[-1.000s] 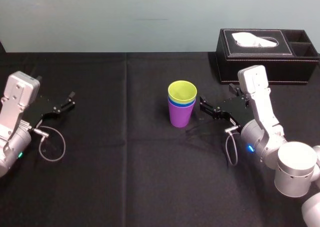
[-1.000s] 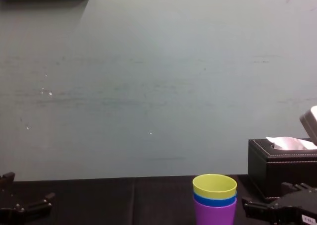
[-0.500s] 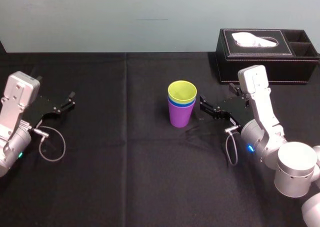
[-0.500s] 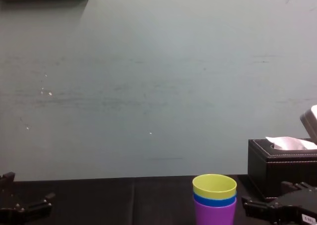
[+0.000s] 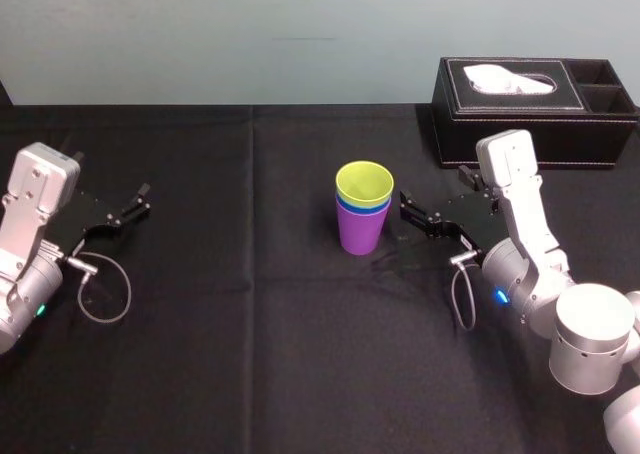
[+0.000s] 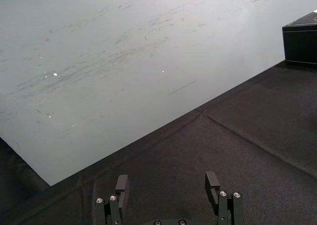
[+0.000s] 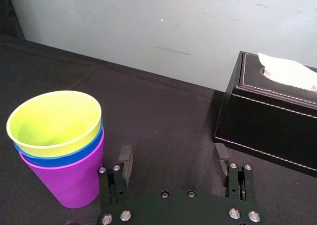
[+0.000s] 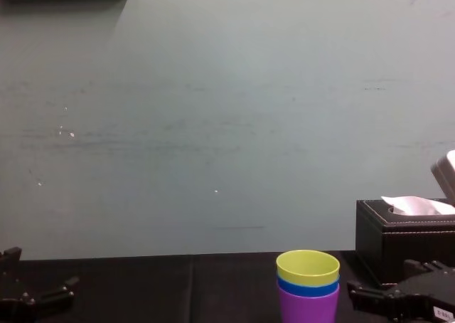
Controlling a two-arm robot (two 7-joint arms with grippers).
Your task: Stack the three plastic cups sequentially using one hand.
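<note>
We've got a black cloth-covered table (image 5: 300,354) taking up most of the head view. A black leather-look tissue box (image 5: 535,109) with a white tissue poking out sits at about 1 o'clock from the middle.

The right gripper (image 5: 405,211) is parked low over the cloth at 3 o'clock of the cups, just beside them but not touching. In the right wrist view its 2 fingers (image 7: 125,158) are spread wide with nothing between them. The left gripper (image 5: 140,200) is way out at 9 o'clock, well apart from everything, and its fingers (image 6: 122,183) are spread and empty too.

All 3 cups are nested upright in 1 stack near the table's centre. The purple tapered plastic cup (image 5: 360,232) is at the bottom on the cloth. The blue plastic cup (image 7: 64,159) sits inside it with just its rim band showing, and the yellow-green plastic cup (image 5: 365,184) is on top.
</note>
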